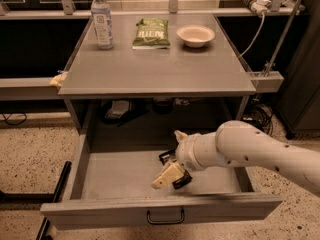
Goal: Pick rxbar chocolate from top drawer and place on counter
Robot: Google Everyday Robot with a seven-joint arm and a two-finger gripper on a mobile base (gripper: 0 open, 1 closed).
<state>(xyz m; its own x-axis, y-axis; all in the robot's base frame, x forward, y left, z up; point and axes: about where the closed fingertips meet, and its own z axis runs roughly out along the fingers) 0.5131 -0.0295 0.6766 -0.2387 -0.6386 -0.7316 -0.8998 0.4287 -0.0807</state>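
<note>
The rxbar chocolate (183, 179), a small dark bar, lies on the grey bottom of the open top drawer (120, 176), right of its middle. My gripper (173, 156) is down inside the drawer, right over the bar. Its pale fingers (166, 176) stand apart, one at the bar's near left and one further back, with the bar partly hidden behind them. The white arm comes in from the right. The counter (160, 69) is the grey tabletop above the drawer.
On the counter's far edge stand a water bottle (102, 18), a green snack bag (151, 33) and a pale bowl (195, 34). The drawer front with its dark handle (165, 217) is nearest the camera. Cables and a post stand at the right.
</note>
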